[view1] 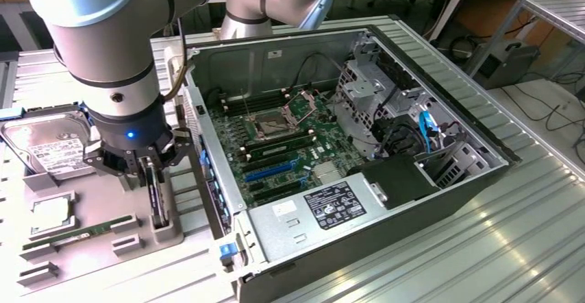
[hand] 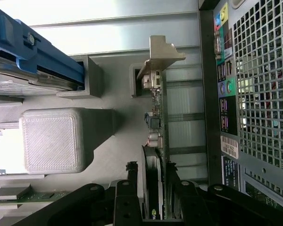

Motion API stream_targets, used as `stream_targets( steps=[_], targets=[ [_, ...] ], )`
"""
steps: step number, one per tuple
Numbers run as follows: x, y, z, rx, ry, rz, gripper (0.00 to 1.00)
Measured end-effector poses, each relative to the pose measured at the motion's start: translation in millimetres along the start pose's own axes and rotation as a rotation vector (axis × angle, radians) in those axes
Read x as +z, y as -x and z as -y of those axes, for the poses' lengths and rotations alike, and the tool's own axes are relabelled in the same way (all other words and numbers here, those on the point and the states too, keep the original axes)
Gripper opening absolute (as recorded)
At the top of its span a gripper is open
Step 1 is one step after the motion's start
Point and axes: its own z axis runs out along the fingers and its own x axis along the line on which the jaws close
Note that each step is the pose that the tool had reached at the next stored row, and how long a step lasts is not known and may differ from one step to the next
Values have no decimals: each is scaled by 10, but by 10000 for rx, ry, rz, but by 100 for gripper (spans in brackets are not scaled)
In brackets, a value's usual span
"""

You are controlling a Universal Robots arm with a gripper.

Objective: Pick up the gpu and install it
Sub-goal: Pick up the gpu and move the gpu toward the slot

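One gpu [view1: 157, 197] [hand: 158, 117] stands on edge in a slot of the grey holder tray [view1: 92, 265], just beside the one open computer case [view1: 457, 190]. The one tool [view1: 146, 171] [hand: 151, 167] is clamped on the gpu, a finger against each face. Tray also carries one hard drive [view1: 51, 145] and one memory stick [view1: 78, 236]; case holds one motherboard [view1: 283, 145]; all on the ribbed metal tabletop [view1: 494, 248].

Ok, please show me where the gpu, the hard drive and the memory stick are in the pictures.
gpu [hand: 161, 122]: wrist view, on the circuit board's edge.
hard drive [view1: 52, 152]: exterior view, on its white label.
memory stick [view1: 71, 236]: exterior view, middle of the green strip.
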Motion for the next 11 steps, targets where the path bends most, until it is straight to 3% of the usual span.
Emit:
stream_targets(
  steps=[2, 11],
  targets=[
    [0, 0, 0, 0, 0, -1, 26],
    [0, 0, 0, 0, 0, 0, 26]
  ],
)
